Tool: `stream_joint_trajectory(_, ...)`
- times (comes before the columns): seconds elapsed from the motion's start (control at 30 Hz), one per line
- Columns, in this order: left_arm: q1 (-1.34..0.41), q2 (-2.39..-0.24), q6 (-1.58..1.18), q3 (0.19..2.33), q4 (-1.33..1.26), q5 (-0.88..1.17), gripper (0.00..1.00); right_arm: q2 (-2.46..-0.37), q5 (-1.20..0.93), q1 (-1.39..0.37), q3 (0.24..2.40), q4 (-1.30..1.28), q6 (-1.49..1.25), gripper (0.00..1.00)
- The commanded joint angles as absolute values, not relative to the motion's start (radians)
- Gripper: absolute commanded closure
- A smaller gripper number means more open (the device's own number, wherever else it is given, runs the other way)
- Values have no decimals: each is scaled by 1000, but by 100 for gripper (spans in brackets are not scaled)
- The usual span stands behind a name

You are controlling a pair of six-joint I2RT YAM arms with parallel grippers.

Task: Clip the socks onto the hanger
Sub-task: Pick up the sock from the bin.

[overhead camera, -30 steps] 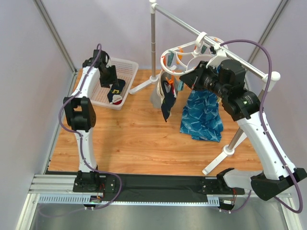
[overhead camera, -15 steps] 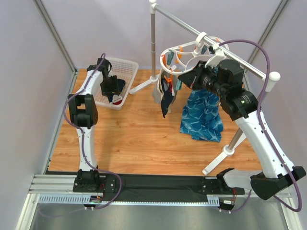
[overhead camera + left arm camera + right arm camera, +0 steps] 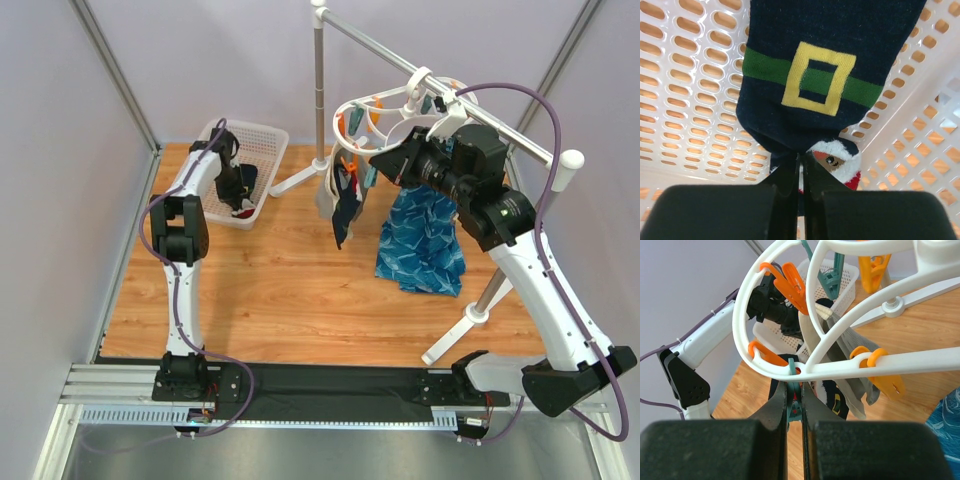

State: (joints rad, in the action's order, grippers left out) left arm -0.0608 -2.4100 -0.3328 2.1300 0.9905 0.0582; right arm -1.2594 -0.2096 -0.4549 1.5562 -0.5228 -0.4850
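A dark navy sock with a green band and a yellow buckle lies in the white basket. My left gripper is shut on its lower edge, beside a Santa-face patch. From above, that gripper reaches down into the basket. The white ring hanger hangs from the rail, and a navy sock dangles from it. My right gripper is shut on a teal peg under the hanger's rim. Orange pegs hang nearby.
A bright blue patterned cloth lies under the grey rail stand, whose feet spread over the wooden table. Pale grey socks hang on the hanger too. Grey walls close in the left and back sides.
My left gripper has dropped deeper into the basket and closed on the navy sock. The right arm has shifted slightly left, still holding its peg.
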Motion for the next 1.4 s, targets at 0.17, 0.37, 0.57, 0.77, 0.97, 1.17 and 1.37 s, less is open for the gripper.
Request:
stream_joint_trajectory(0.17,-49,-2286,-353,2241,948,124,100,-1264,-247,-460,1540,-548,-499,100)
stream_joint_trajectory(0.37,-6,-2232,-406,2264,943,262,100,-1264,-247,-460,1534,-546,-500,100)
stream_joint_trajectory(0.57,-5,-2158,-448,2157,858,327,100,-1259,-244,-460,1532,-551,-495,100)
stream_joint_trajectory(0.77,-6,-2123,-468,2160,841,345,100,-1258,-241,-459,1537,-554,-494,100)
stream_joint_trajectory(0.97,18,-2105,-494,2175,853,386,100,-1259,-242,-460,1532,-552,-495,100)
stream_joint_trajectory(1.17,21,-1964,-596,2011,775,559,100,-1255,-248,-460,1520,-509,-511,100)
stream_joint_trajectory(1.37,18,-1674,-837,1626,516,796,100,-1273,-276,-460,1552,-488,-531,100)
